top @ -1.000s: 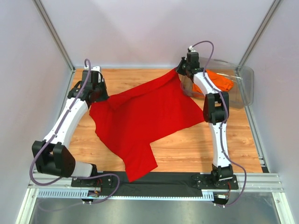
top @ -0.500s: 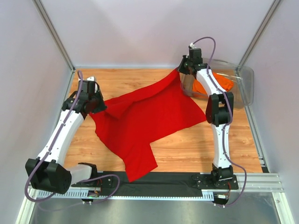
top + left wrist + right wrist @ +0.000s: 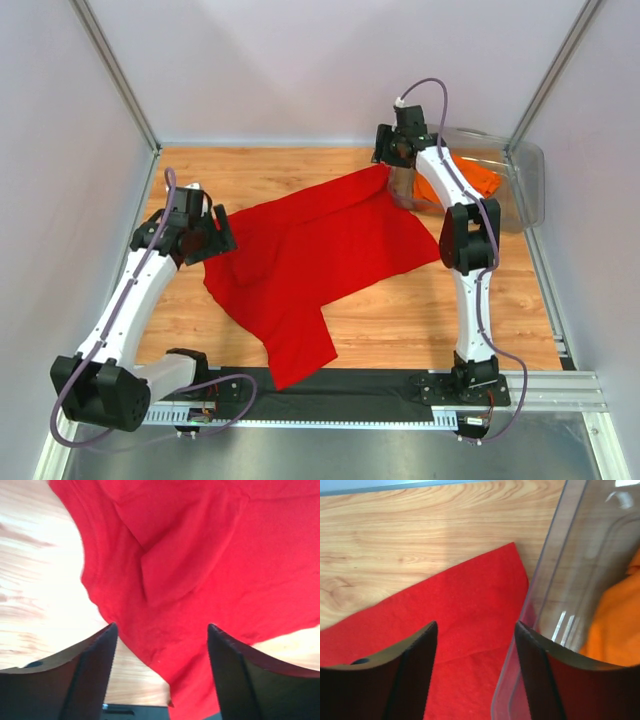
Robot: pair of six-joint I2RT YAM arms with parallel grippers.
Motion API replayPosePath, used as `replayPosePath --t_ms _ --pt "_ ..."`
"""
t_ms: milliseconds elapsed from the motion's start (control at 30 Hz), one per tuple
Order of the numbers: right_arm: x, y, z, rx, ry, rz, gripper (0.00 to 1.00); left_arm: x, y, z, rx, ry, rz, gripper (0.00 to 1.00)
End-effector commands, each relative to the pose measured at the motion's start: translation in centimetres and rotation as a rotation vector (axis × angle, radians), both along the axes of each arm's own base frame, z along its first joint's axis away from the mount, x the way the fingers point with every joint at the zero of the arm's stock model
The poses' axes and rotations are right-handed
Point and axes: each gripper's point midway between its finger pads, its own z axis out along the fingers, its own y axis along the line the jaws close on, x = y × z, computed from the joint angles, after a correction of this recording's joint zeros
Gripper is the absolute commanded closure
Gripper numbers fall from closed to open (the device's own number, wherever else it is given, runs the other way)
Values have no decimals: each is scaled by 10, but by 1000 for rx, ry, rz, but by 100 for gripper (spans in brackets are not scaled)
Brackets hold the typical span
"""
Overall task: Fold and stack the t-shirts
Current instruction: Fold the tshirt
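Left gripper [image 3: 161,626] and right gripper [image 3: 476,623] both gape empty over the red t-shirt [image 3: 310,250] spread mid-frame on the bench [image 3: 420,312].

Wooden table [image 3: 260,170], pale walls [image 3: 330,60]

**Red t-shirt [image 3: 310,255] partly folded mid-surface; orange t-shirt [image 3: 478,178] heaped in the bin at 2 o'clock**

The bright red t-shirt lies partly folded and mostly flat over the middle of the wooden surface [image 3: 400,310], stretched on a diagonal. One pointed corner reaches toward 1 o'clock and lies flat just beside the wall of the clear bin [image 3: 525,190]. A long lobe runs down toward 6 o'clock, its end resting over the dark strip [image 3: 380,385] at the near edge. On its 9 o'clock side the cloth is doubled over into a small rumpled flap. The orange t-shirt is crumpled in a heap inside the bin, showing through the clear wall.
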Motion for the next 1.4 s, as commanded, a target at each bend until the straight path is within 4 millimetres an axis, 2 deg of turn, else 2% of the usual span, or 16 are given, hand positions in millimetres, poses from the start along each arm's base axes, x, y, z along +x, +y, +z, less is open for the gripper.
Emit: replayPosePath --t_ms 0,133,167,200,233,267,300,400,533,833,1033,1167,1233,1267,1300,1367 --pt "-1 -22 57 -202 -128 -19 34 11 11 30 63 -129 -4 23" --pt "11 34 60 -111 -196 75 31 66 14 16 110 -125 27 60" --pt "9 55 58 -90 -199 108 31 84 13 -8 93 -51 27 67" --pt "6 71 56 -61 -197 149 32 104 12 1 87 -68 35 74" --pt "5 84 48 -43 -189 170 32 115 14 -6 94 -46 49 79" --pt "-1 104 45 -16 -182 202 36 125 18 -34 107 34 76 82" --pt "-1 111 40 -2 -178 203 37 139 26 -32 95 30 116 84" --pt "-10 136 24 64 -128 214 42 159 39 -65 22 118 183 90" --pt "-18 145 -7 157 -19 139 50 152 61 -123 -33 284 284 100" --pt "-39 170 -43 182 94 123 45 142 118 -169 -6 449 360 100" --pt "-31 175 -33 176 62 128 42 190 163 -150 87 371 299 100" --pt "-36 157 -29 76 58 149 39 221 157 -118 63 266 186 89" --pt "-43 146 -24 30 60 157 37 221 147 -94 70 210 169 73" --pt "-46 142 -23 9 61 170 36 207 140 -99 78 236 163 68" --pt "-51 141 -20 0 66 182 35 207 127 -70 116 167 149 60" --pt "-67 135 -17 -24 103 195 33 182 109 -71 126 189 137 57"
